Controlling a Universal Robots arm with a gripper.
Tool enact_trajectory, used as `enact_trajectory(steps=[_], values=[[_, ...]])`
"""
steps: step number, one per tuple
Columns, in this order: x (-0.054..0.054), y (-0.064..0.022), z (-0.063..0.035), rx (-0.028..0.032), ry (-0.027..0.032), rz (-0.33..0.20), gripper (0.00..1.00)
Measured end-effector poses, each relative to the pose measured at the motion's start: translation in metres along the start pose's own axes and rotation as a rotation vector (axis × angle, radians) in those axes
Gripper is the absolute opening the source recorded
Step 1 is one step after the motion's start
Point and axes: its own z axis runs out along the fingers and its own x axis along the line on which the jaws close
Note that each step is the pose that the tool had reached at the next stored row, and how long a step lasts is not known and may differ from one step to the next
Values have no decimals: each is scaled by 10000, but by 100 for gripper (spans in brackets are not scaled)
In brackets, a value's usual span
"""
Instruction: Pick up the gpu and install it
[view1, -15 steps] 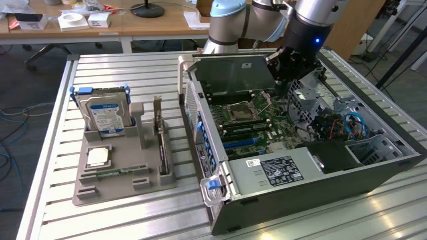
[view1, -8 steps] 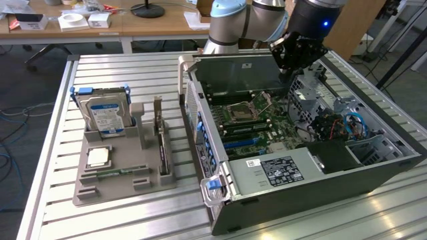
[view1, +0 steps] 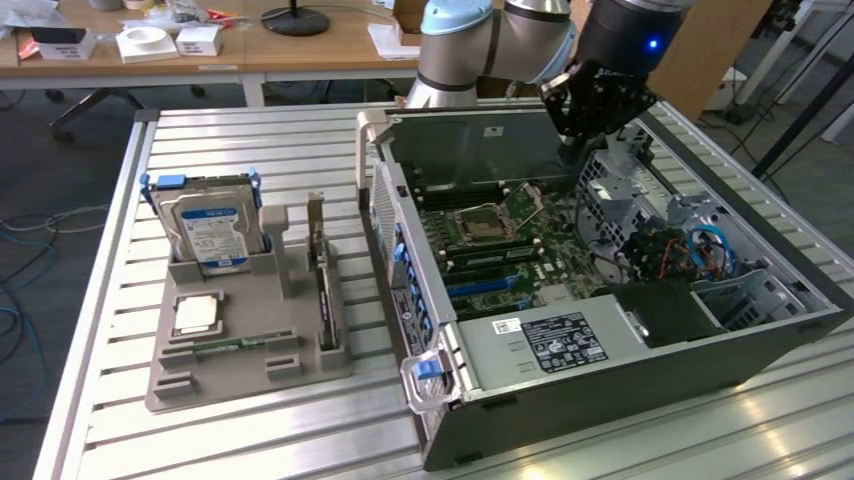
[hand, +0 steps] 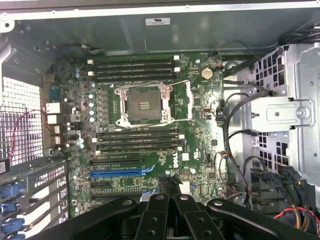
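A slatted metal worktop (view1: 200, 140) is pictured in a workshop, with wooden desks (view1: 320, 45) behind it. On the worktop an open computer case (view1: 641, 370) is laid on its side so that the motherboard (hand: 150, 100) faces up. The hand (view1: 574, 140) is held above the far end of the case, over the board. It appears drawn together, and nothing is seen gripped in it. What is taken to be the gpu (view1: 320, 270), a thin card stood on edge, is seated in a grey holder (view1: 227, 375) on the exterior view's left. It lies well apart from the hand, beside a hard drive (view1: 214, 225). The pick-up is therefore judged not yet made. It would be done best if the card were pinched across its flat faces near the top edge. It should then be drawn straight out of its groove without tilt, so that its contact edge can be kept square to the blue slot (hand: 120, 172) on the board. The loose cables (hand: 235, 130) beside the drive cage are judged the main snag risk. In the wrist view the word "DELL" (hand: 176, 160) can be read on the board, below the empty processor socket (hand: 142, 105). The printed label (view1: 567, 340) on the power supply and the blue-and-white sticker on the hard drive cannot be read.
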Motion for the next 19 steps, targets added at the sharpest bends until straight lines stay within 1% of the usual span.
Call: enact_trajectory(steps=[5, 19], values=[[0, -1, 12, 2, 0, 0, 10], [-1, -21, 267, -7, 1, 0, 10]])
